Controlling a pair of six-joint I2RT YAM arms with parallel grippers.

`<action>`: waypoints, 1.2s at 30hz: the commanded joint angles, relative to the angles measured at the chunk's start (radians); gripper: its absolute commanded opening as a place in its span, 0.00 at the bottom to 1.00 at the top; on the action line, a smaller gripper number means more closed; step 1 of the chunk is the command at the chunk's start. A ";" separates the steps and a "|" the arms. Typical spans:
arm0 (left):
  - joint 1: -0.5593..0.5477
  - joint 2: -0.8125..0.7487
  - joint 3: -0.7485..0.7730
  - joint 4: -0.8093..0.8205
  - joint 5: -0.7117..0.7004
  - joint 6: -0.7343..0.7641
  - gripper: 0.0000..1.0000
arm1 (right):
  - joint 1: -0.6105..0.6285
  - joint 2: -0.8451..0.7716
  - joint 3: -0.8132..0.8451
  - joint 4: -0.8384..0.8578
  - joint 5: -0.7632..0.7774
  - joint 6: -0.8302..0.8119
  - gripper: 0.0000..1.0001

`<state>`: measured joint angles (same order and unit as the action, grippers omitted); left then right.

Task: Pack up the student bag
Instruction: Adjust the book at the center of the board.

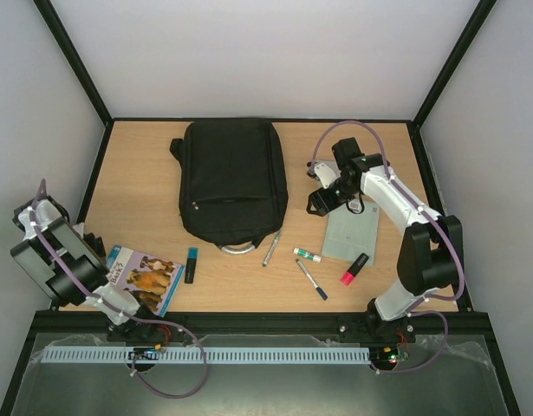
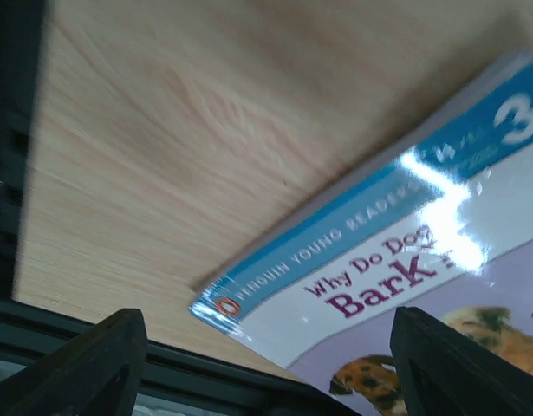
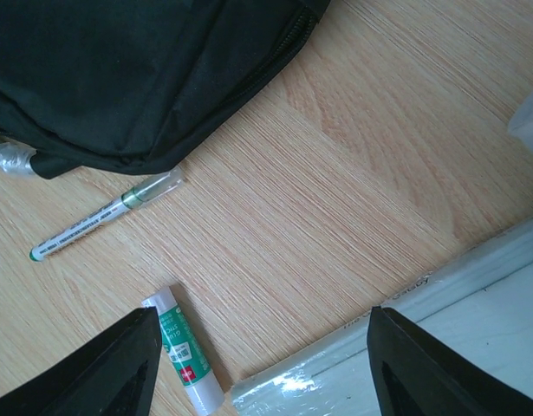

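Note:
The student bag [image 1: 231, 178], a large black backpack, lies flat at the middle back of the table with its grey loop handle [image 1: 238, 248] toward me. In the right wrist view its lower edge [image 3: 119, 69] fills the top left. My right gripper [image 1: 321, 204] hovers open just right of the bag, above bare wood [image 3: 262, 364], with a glue stick [image 3: 186, 351] by one finger and a translucent pouch [image 3: 405, 347] by the other. At the left edge my left gripper [image 1: 94, 250] stands open over the corner of a picture book [image 2: 405, 286], its fingers [image 2: 93, 364] holding nothing.
In front of the bag lie a blue highlighter [image 1: 191, 264], a silver pen [image 1: 271, 249], the glue stick [image 1: 307, 255], a dark pen [image 1: 311, 279] and a red highlighter [image 1: 354, 269]. The pouch [image 1: 351, 232] and the book [image 1: 145, 277] lie flat. A black frame rail [image 2: 205, 373] borders the table.

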<state>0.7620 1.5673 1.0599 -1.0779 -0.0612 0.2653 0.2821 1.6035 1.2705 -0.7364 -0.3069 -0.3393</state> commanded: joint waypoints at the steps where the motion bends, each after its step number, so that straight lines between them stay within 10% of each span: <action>1: 0.029 -0.011 -0.072 -0.078 0.070 0.091 0.79 | 0.010 0.027 0.038 -0.051 -0.014 0.002 0.66; 9: 0.033 -0.187 -0.331 -0.012 -0.008 0.180 0.86 | 0.018 0.040 0.041 -0.047 -0.015 0.002 0.66; 26: 0.019 0.007 -0.253 0.106 0.090 0.079 0.91 | 0.041 0.041 0.049 -0.048 0.015 -0.007 0.68; 36: -0.245 0.113 -0.137 0.229 0.087 0.020 0.90 | 0.062 0.042 0.057 -0.040 0.022 -0.007 0.68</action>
<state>0.5938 1.6306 0.8742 -0.9508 -0.0010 0.3138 0.3286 1.6428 1.2987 -0.7364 -0.2863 -0.3401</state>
